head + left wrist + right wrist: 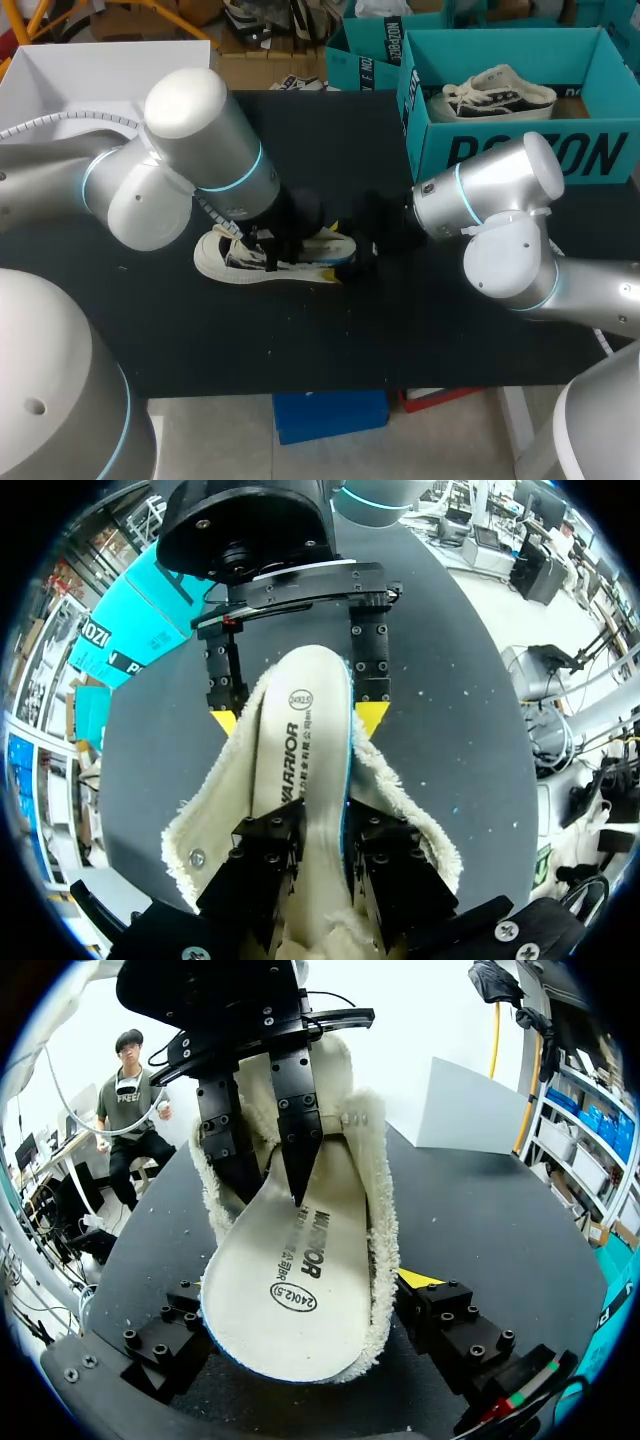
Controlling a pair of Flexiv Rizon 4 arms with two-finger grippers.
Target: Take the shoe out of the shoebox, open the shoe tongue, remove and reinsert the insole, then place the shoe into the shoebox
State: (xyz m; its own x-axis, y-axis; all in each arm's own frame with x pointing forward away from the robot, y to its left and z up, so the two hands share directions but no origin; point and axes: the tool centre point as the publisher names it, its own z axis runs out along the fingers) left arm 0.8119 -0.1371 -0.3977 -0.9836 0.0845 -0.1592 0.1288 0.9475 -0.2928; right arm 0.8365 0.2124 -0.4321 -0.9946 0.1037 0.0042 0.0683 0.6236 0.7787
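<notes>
The left arm (190, 150) comes in from 9 o'clock and bends down over the middle of the black bench (350, 330). Its left hand (325, 830) hangs above the shoe's open throat. The two fingers stand close together and are clamped on the forward part of the insole (300, 740). A pinch there, I judge, lets the hand steer the thin foam lengthwise without folding it.

The shoe (225, 258) lies on the bench just toward 9 o'clock of centre, with its pale toe pointing to 9 and its heel to 3. Its fleece lining is spread wide, which leaves a clear path for the insole. The insole lies along the opening, and its heel end, with the size mark, rides above the collar instead of sitting flat inside. It is only partly seated, and I cannot tell whether it is on its way out or back in.

At the left hand's 3 o'clock the right hand (297, 720) straddles the heel. Its fingers are set wide, with a yellow tip pressed against each side, so it appears clamped on the shoe. That hold most likely anchors the shoe against the other hand's pull. The right arm (500, 200) reaches in from 3 o'clock.

The teal shoebox (520, 150) stands open at 1 o'clock, well apart from the work, with a second shoe (495, 92) inside.
</notes>
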